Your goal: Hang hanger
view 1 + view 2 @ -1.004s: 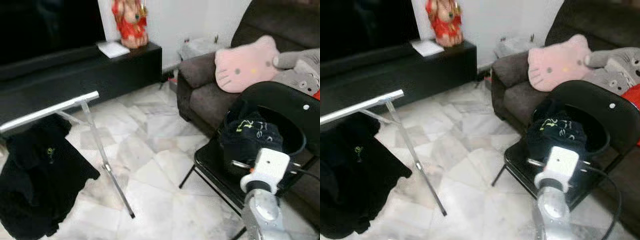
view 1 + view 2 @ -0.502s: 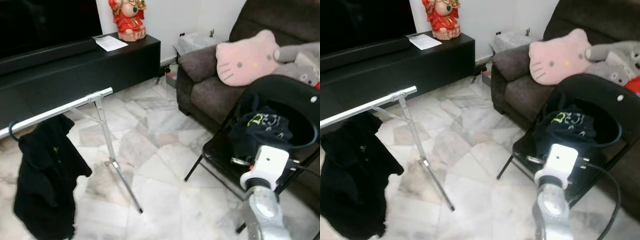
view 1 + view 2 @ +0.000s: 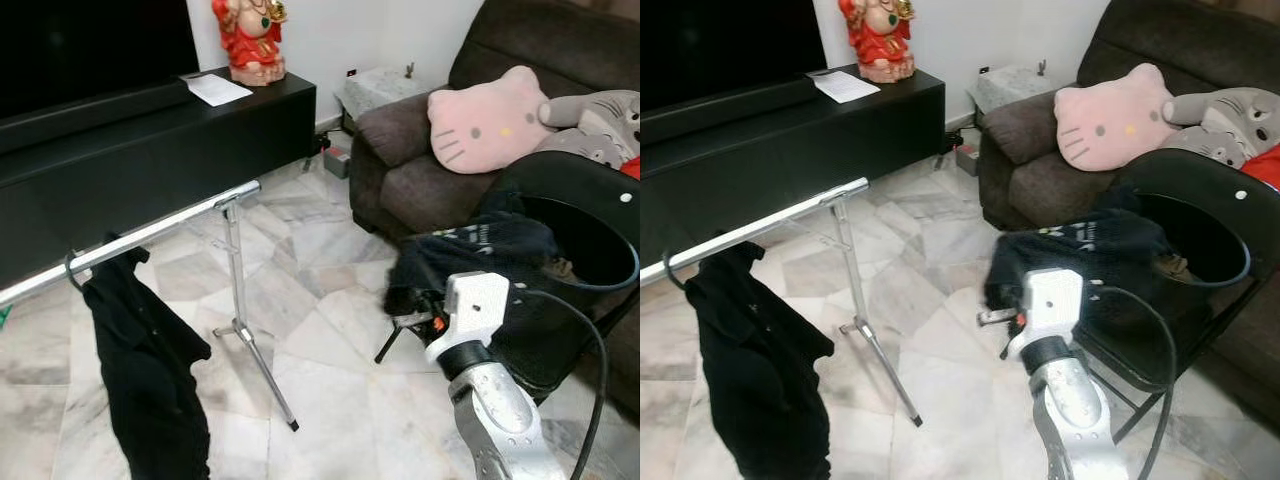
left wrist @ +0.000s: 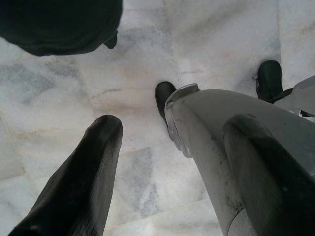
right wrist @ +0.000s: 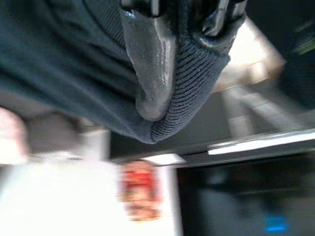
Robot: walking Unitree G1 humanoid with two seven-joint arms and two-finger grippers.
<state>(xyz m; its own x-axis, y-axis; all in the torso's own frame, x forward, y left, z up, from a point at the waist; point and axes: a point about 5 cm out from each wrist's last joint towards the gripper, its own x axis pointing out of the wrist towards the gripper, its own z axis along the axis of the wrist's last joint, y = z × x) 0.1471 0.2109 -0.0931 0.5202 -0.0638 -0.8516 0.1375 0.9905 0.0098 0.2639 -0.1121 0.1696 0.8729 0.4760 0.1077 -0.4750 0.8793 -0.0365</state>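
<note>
The right claw (image 5: 162, 59) is clamped on the dark garment (image 3: 470, 250), holding it just above the black chair (image 3: 585, 270), apparently to carry it to the silver rail (image 3: 140, 235) where a black garment (image 3: 145, 370) already hangs; the left claw (image 4: 162, 162) hangs idle, fingers apart

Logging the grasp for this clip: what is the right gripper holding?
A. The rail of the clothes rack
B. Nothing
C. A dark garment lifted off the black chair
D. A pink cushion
C: the right gripper has its fingers clamped on the dark garment, in front of the black chair.
</note>
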